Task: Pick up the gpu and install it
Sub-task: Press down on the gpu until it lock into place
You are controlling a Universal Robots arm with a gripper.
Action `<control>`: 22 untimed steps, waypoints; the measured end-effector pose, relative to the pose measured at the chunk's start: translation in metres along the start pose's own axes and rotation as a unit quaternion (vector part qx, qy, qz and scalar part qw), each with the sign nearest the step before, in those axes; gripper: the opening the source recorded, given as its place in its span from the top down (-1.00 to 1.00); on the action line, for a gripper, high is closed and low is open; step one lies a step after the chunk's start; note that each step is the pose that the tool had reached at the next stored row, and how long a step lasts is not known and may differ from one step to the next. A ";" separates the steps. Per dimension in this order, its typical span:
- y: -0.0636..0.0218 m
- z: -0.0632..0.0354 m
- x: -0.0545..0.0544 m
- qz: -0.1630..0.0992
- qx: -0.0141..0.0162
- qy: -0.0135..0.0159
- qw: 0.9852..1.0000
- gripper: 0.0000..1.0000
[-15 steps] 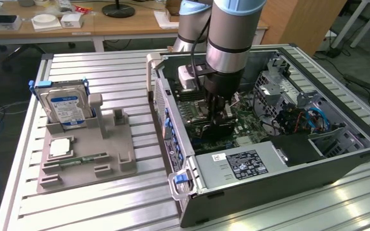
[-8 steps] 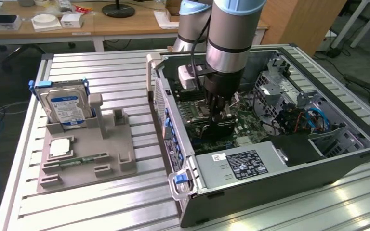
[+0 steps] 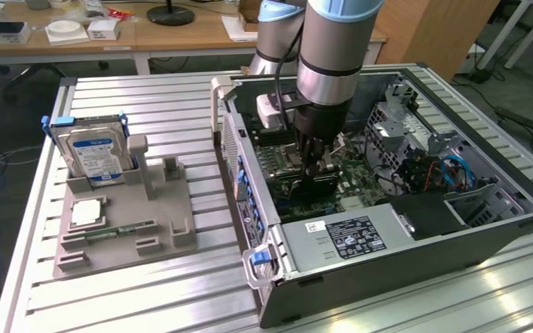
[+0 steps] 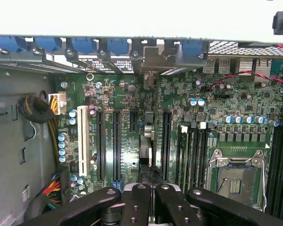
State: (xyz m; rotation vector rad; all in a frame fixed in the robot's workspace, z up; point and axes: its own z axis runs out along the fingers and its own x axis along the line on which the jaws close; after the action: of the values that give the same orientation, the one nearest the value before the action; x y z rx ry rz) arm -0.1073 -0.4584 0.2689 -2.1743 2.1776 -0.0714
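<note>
The jaws (image 4: 152,181) are clenched on the gpu (image 4: 145,141), which is held edge-on to the wrist camera inside the open computer case (image 3: 415,277), above the motherboard (image 4: 210,106). The card is aligned parallel to the expansion slots (image 4: 117,146), with its bracket end at the row of blue slot clips (image 4: 84,44); full seating cannot be determined. The case lies on the slatted metal surface (image 3: 137,298), beside the parts fixture (image 3: 128,258).
</note>
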 end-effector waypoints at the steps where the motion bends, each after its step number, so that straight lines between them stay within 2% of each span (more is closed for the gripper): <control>1: 0.0000 0.0000 0.000 0.000 0.000 0.000 1.000 0.80; 9: 0.0034 -0.0003 0.000 0.000 0.000 0.000 1.000 0.80; 10: 0.0042 -0.0003 0.000 0.000 -0.001 0.000 1.000 0.80; 12: 0.0048 -0.0005 0.000 0.000 -0.004 0.000 1.000 0.80; 15: 0.0051 -0.0004 0.000 0.000 -0.010 0.000 1.000 0.80; 17: 0.0051 -0.0004 0.000 0.000 -0.015 0.000 1.000 0.80; 19: 0.0051 -0.0004 0.000 0.000 -0.024 0.000 1.000 0.80; 22: 0.0051 -0.0004 0.000 0.001 -0.040 0.000 0.999 0.80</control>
State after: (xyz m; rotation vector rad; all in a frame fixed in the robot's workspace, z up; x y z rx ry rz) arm -0.1124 -0.4584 0.2689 -2.2143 2.2189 0.0162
